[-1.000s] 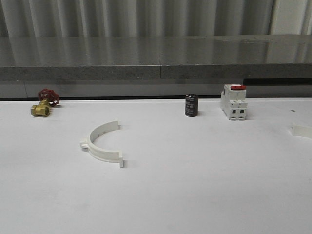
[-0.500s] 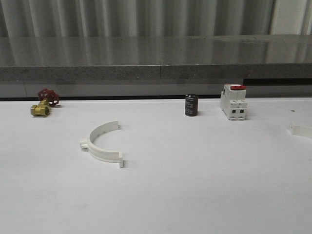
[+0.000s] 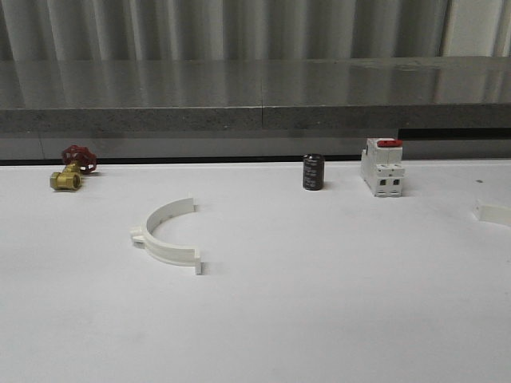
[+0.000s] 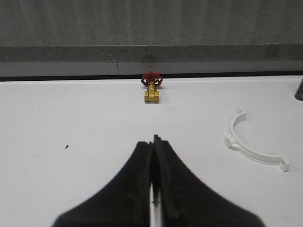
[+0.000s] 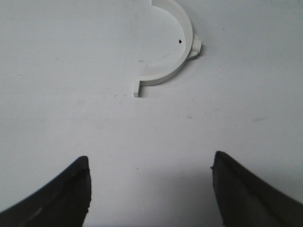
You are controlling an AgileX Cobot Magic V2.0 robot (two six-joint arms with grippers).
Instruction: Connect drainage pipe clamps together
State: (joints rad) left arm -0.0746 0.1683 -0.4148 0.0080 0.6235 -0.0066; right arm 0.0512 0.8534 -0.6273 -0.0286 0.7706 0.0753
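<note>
One white drainage pipe clamp half (image 3: 168, 235) lies flat on the table, left of centre, its open side facing right. The left wrist view has the same half (image 4: 251, 149) off to one side of my left gripper (image 4: 154, 139), which is shut on nothing above bare table. A second white clamp half (image 5: 163, 75) lies flat ahead of my right gripper (image 5: 150, 163), well apart from it. That gripper is open wide with only table between its fingers. An end of a white piece (image 3: 493, 214) shows at the front view's right edge, cut off by the frame.
A brass valve with a red handwheel (image 3: 70, 169) sits at the back left. A black cylinder (image 3: 313, 172) and a white switch with a red top (image 3: 382, 167) stand at the back right. A grey ledge (image 3: 255, 120) runs behind the white table.
</note>
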